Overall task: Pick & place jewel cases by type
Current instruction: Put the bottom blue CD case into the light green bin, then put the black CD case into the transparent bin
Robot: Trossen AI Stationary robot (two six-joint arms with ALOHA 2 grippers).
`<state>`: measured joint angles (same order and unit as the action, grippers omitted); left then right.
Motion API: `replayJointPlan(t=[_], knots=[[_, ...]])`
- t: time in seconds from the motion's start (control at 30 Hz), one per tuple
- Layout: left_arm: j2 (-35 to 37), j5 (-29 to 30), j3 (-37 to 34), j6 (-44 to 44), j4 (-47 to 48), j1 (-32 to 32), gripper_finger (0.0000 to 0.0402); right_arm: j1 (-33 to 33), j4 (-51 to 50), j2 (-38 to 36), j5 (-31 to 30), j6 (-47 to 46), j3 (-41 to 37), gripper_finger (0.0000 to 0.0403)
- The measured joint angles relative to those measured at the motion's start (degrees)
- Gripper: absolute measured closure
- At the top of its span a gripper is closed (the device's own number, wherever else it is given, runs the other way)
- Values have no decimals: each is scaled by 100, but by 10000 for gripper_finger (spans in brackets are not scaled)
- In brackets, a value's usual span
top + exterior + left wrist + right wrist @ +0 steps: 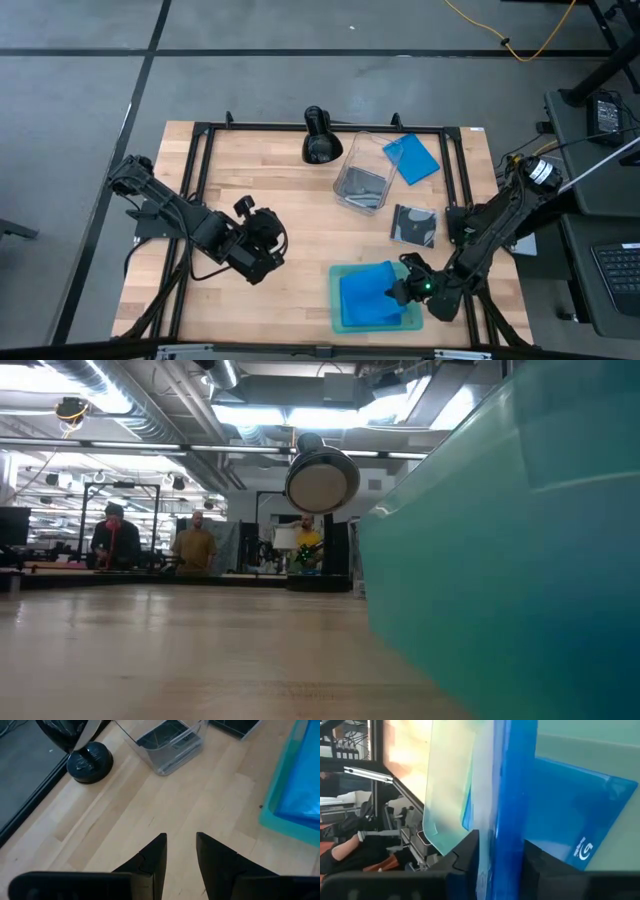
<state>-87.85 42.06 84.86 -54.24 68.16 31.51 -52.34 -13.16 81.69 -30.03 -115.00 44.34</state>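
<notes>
The right gripper (pixel 404 292) clamps one blue case (pixel 507 795) over the teal tray (pixel 336 305), which seems to hold one. One blue case (pixel 411 158) and one black case (pixel 414 225) lie on the table (pixel 290 200). The left gripper (pixel 272 243) hovers, jaws narrowly apart.

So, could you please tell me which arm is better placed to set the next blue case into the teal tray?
The right. Its pincer is over the teal tray, shut on a blue case. The left pincer hangs open above bare table, holding nothing.

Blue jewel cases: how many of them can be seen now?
3 at least: one blue case lies on the table near the far edge, one lies flat in the teal tray, and one is gripped in the right pincer over the tray. None seem hidden.
</notes>
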Motion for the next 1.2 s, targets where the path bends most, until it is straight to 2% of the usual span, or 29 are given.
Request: replayJointPlan(t=[0.13, 0.3, 0.5, 0.6, 0.73, 0.83, 1.0, 1.1, 1.2], knots=[[0, 1, 0, 0, 0, 0, 304, 0, 186, 0, -16, 194, -2, 275], [0, 2, 0, 0, 0, 0, 304, 0, 328, 0, -63, 362, -2, 210], [0, 30, 0, 0, -6, 0, 304, 0, 240, -90, 387, 274, -2, 138], [0, 46, 0, 0, -25, 0, 304, 0, 93, -247, 517, 251, -3, 124], [-32, 55, 0, 0, -26, 0, 304, 48, -212, -470, 736, 257, 63, 126], [-80, 53, 2, 0, -54, 0, 304, 89, -1191, -588, 1199, 356, 473, 132], [-159, 24, 2, 0, -88, 0, 304, 74, -4052, -686, 1871, 447, 1724, 143], [-215, 37, 2, -2, -112, 0, 304, 17, -5763, -690, 1885, 445, 2586, 150], [-287, 46, 2, -2, -114, 0, 304, 0, -7282, -686, 1593, 423, 3058, 157]])
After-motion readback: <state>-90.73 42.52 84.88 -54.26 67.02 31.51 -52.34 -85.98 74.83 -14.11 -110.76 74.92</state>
